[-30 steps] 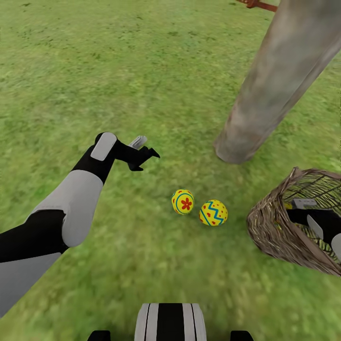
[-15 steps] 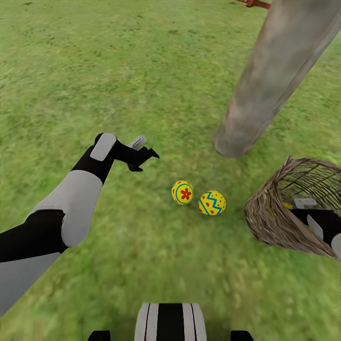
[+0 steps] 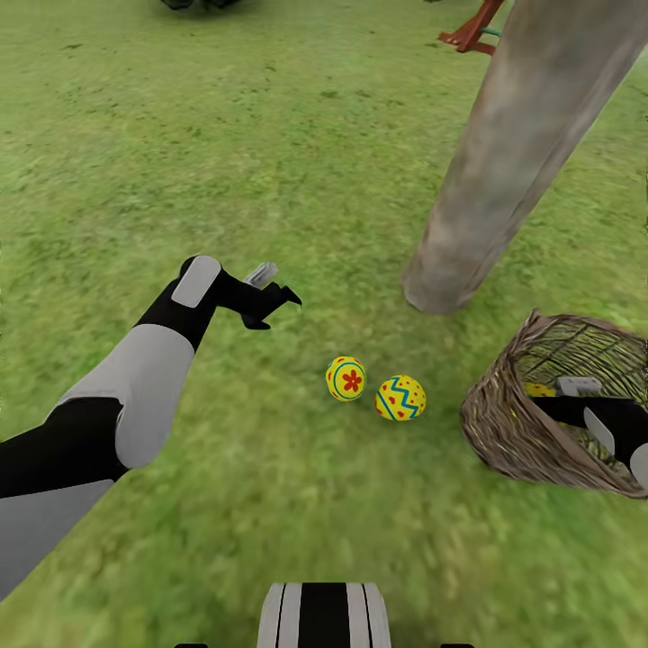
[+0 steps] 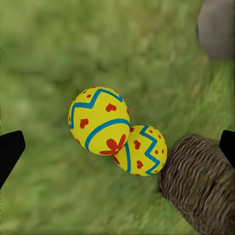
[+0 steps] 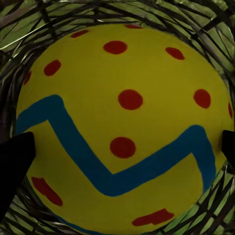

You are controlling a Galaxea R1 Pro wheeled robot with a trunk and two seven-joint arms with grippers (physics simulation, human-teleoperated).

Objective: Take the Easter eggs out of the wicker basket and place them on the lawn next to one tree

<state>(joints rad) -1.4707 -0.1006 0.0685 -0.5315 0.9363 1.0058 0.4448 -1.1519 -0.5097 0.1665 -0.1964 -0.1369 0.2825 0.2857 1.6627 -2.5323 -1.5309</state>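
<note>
Head view, nearest first: the robot's striped trunk top (image 3: 324, 614) sits at 6 o'clock. The left arm reaches forward from 8 o'clock, elbow bent, forearm raised, and the left gripper (image 3: 273, 299) hangs above the lawn (image 3: 180, 162) with fingers spread wide and nothing between them. In the left wrist view its two black fingertips (image 4: 10, 152) stand at opposite edges, well apart, with the eggs between them on the ground beyond.

The right arm enters at 4 o'clock and its forearm passes over the rim into the wicker basket (image 3: 513, 432), which stands upright with its mouth up. The right gripper (image 3: 576, 389) is inside it. In the right wrist view the third egg (image 5: 120, 127) is seen very close, the black fingertips (image 5: 14, 161) at either side of it; contact cannot be confirmed. A yellow edge of that egg (image 3: 540, 390) shows in the basket in the head view.

Surface: flat bright green grass throughout.

Two Easter eggs lie on the grass near centre, touching or nearly so: the flower-marked egg (image 3: 346, 378) and the zigzag-marked egg (image 3: 400, 398). Beyond them, toward 1 o'clock, the base of the tree (image 3: 486, 198) stands near, its pale mottled trunk leaning. The basket lies just beside both at 3 o'clock. Far off at 1 o'clock a red-brown wooden frame (image 3: 470, 29) shows.
</note>
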